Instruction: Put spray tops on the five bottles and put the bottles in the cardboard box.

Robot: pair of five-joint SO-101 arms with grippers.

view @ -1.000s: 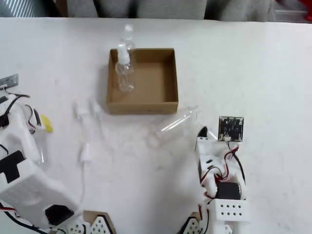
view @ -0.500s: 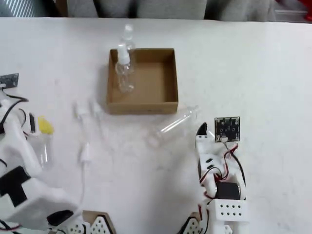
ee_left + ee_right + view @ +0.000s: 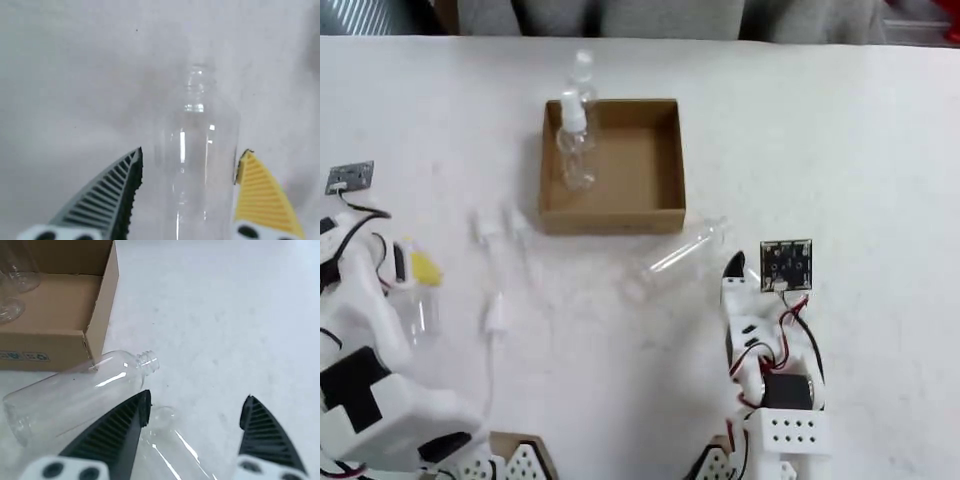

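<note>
straddling an uncapped bottle [image 3: 200, 115] with the left claw [image 3: 192, 151], well off the cardboard box [image 3: 610, 215] beyond its front left corner.
left claw stands open with nothing gripped: its yellow finger [image 3: 255, 185] is about touching the bottle's side, its black finger [image 3: 115, 195] apart from it. right claw [image 3: 196, 396] gapes wide and empty over a lying bottle [image 3: 75, 390] and a second one [image 3: 170, 445], both on the surface [image 3: 840, 130] just before the box's front wall. two capped bottles [image 3: 575, 150] seem to stand in the box's far left corner. loose spray tops [image 3: 498, 315] lie left of the box.
</note>
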